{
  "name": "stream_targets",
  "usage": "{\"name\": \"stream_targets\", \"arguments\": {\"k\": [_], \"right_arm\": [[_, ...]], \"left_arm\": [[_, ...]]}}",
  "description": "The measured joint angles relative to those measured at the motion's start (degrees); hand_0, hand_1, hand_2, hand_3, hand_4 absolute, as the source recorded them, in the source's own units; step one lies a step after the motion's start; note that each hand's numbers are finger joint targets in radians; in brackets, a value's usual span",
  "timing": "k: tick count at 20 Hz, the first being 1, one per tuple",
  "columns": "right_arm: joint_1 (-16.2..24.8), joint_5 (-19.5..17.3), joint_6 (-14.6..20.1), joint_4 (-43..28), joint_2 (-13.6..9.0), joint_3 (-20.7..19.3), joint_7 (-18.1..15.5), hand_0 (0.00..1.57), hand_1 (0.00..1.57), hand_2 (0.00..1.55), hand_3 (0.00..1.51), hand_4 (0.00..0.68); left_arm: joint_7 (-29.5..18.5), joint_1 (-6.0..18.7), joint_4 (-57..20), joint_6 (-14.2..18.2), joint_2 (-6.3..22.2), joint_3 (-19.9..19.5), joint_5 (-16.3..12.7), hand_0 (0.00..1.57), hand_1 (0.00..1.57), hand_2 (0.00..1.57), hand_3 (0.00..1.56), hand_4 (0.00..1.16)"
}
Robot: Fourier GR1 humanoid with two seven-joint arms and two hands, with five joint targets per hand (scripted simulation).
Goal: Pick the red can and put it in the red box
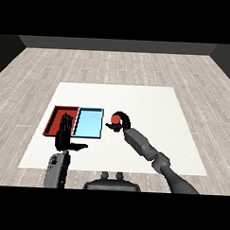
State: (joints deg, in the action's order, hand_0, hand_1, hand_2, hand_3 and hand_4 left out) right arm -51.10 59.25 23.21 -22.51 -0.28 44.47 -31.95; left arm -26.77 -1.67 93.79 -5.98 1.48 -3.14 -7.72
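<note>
The red can (116, 119) stands just right of the light blue tray (88, 123), and my right hand (122, 123) is curled round it, fingers arching over its top and right side. To the left of the blue tray lies the red tray (55, 115). My left hand (65, 133) is raised with straight fingers in front of the red tray's near right part, thumb out to the right, holding nothing. It hides part of that tray.
The two trays lie side by side on the left half of the white table (150, 104). Grey wooden floor (119, 65) surrounds the table.
</note>
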Motion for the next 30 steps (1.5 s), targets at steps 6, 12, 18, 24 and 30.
{"name": "stream_targets", "arguments": {"k": [6,12,18,24,30], "right_arm": [[-1.33,-0.13,0.59,1.57,0.19,0.59,1.62,1.55,1.55,1.47,1.41,0.558],[-2.32,-0.75,1.75,1.33,0.26,-0.14,0.01,1.54,1.54,1.47,1.38,0.586],[-3.52,-3.54,2.98,-1.13,-0.33,-3.66,-2.13,1.54,1.54,1.46,1.38,0.583],[-1.40,-7.45,5.53,-8.58,-2.52,-6.10,-3.98,1.54,1.54,1.47,1.40,0.623],[2.24,-10.40,8.27,-21.65,-7.07,-7.01,-4.02,1.48,1.48,1.44,1.40,0.631]], "left_arm": [[2.05,0.88,1.06,-0.04,1.02,-0.94,-0.87,0.00,0.00,0.00,0.00,0.00],[1.33,0.95,0.48,-0.30,0.95,-1.02,-0.93,0.00,0.00,0.00,0.00,0.00],[2.05,1.60,0.34,-0.44,1.18,-0.89,-0.93,0.00,0.00,0.00,0.00,0.00],[2.00,1.51,0.93,1.16,0.00,2.13,2.17,0.00,0.00,0.00,0.00,0.00],[7.33,3.67,2.79,2.56,-0.98,7.27,3.40,0.00,0.00,0.00,0.00,0.00]]}}
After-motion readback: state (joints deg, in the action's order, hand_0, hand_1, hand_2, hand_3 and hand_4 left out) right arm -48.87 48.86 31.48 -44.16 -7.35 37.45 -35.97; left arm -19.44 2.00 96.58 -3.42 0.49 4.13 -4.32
